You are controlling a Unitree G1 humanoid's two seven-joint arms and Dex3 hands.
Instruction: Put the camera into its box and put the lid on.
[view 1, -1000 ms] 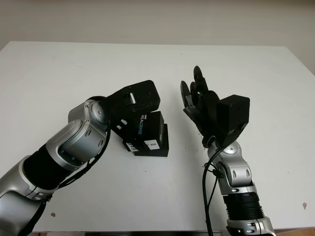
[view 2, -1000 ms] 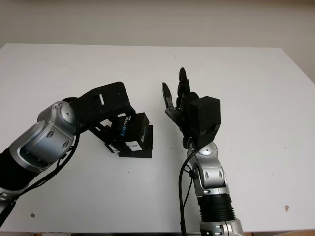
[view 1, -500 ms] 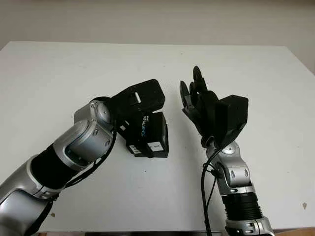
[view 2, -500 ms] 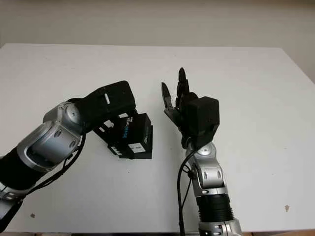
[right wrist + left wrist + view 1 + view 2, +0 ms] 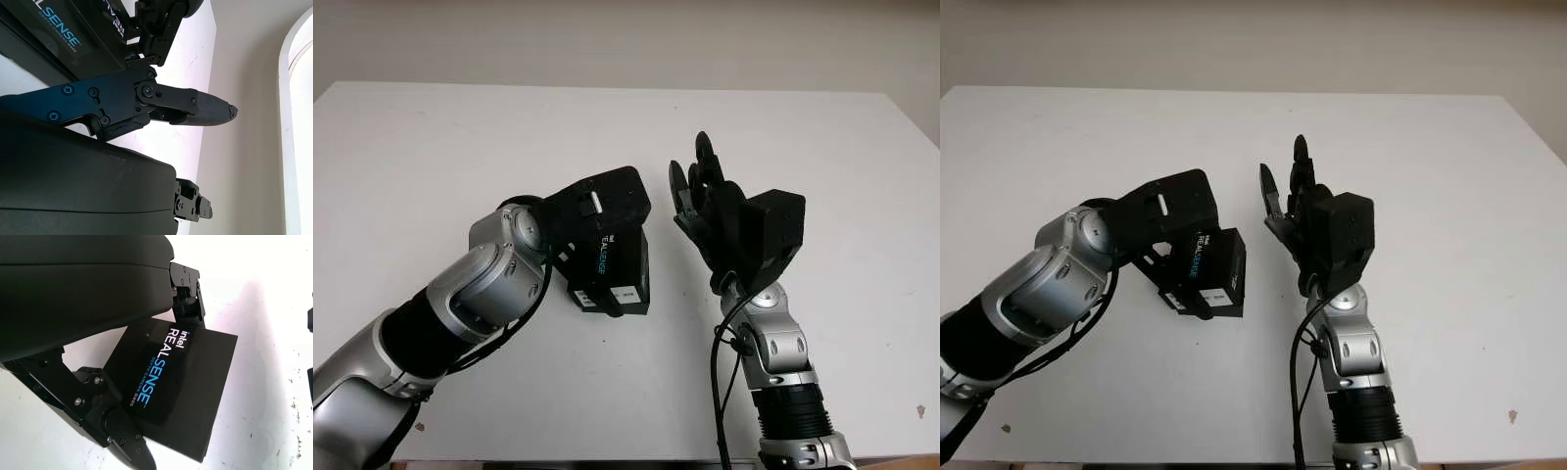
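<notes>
The black lid — printed cardboard, stiff and light by the look of it — sat over the box on the white table; the left hand gripped it by opposite edges, the sensible place to hold it; the right hand hovered just beside, holding nothing, fingers uncurled.

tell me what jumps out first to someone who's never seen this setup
The black Intel RealSense box near the middle of the white table, with the left hand closed around its lid. Just right of it, the right hand is raised above the table, open, holding nothing.
</notes>
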